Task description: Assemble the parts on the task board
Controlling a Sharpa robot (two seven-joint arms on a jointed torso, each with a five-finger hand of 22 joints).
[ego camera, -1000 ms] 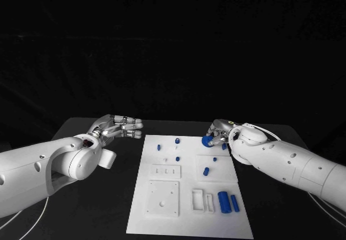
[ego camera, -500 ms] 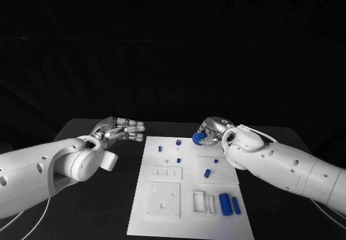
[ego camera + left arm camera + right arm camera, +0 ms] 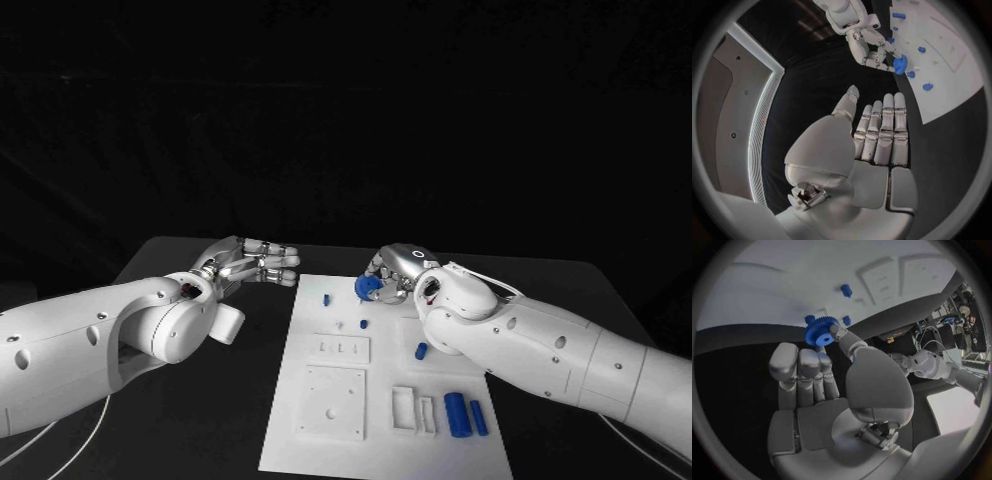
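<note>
The white task board (image 3: 382, 400) lies lengthwise in the middle of the table. My right hand (image 3: 392, 270) hovers over the board's far end and pinches a blue gear (image 3: 368, 287) between thumb and fingers; the right wrist view shows the gear (image 3: 820, 332) at the fingertips, above two short blue pegs (image 3: 809, 319). A blue peg (image 3: 327, 299) stands just left of the gear. My left hand (image 3: 254, 262) hangs off the board's far left corner, fingers straight and side by side, holding nothing. In the left wrist view that hand (image 3: 879, 132) faces the right hand (image 3: 870, 47) and the gear (image 3: 900, 64).
More blue parts sit on the board: a small peg (image 3: 362, 324), a slanted one (image 3: 421, 351), and two cylinders (image 3: 454, 413) lying near the front right. White recessed blocks (image 3: 330, 400) occupy the board's front left. Black table (image 3: 216, 420) flanks the board.
My right hand has carried the blue gear leftward across the board's far end, from the right side toward the far-left peg. The left hand has barely moved.
</note>
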